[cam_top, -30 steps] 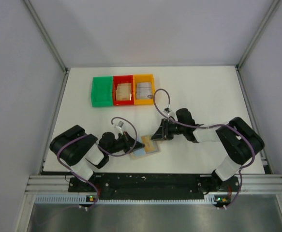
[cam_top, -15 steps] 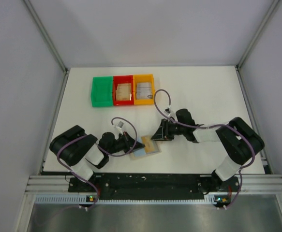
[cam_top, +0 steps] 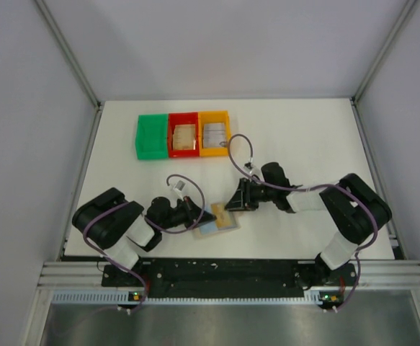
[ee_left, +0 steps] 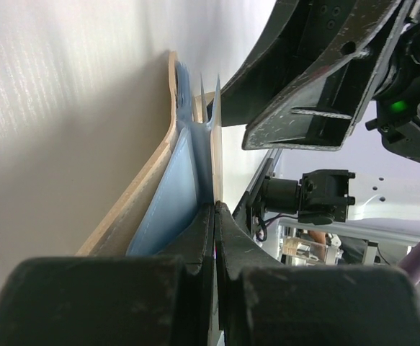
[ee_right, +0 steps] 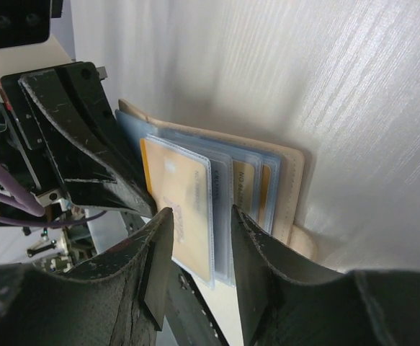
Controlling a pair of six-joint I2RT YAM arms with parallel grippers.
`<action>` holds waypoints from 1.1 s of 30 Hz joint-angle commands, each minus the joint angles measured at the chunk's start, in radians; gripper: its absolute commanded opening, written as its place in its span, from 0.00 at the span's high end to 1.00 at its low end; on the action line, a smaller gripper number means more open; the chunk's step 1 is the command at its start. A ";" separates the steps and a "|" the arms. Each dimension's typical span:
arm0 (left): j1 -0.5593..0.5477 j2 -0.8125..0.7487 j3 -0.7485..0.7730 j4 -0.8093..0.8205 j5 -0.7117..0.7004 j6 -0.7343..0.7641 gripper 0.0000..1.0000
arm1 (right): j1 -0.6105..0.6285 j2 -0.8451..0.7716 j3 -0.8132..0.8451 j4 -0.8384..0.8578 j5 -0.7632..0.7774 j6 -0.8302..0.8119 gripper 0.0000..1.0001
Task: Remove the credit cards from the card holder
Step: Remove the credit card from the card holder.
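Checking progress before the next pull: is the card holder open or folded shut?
Open. The card holder lies spread on the table, clear sleeves fanned out with yellow cards inside; the left hand pinches one leaf.

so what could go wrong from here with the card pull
1. The right fingers stand open around the yellow card and its clear sleeve; closing may grab both, so the card may not slide out.
2. The left fingers pinch only a thin leaf of the card holder; a pull could slip it free or drag the holder.
3. Both sets of fingers crowd together and might collide.
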 commanded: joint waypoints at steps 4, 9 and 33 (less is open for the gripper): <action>0.004 -0.045 0.005 0.400 0.022 -0.015 1.00 | 0.007 0.030 0.038 0.080 -0.056 0.010 0.64; 0.004 -0.042 0.006 0.401 0.022 -0.013 1.00 | 0.009 0.044 0.012 0.200 -0.104 0.066 0.73; 0.004 -0.069 -0.038 0.391 0.009 0.004 1.00 | -0.011 0.012 -0.048 0.177 -0.027 0.015 1.00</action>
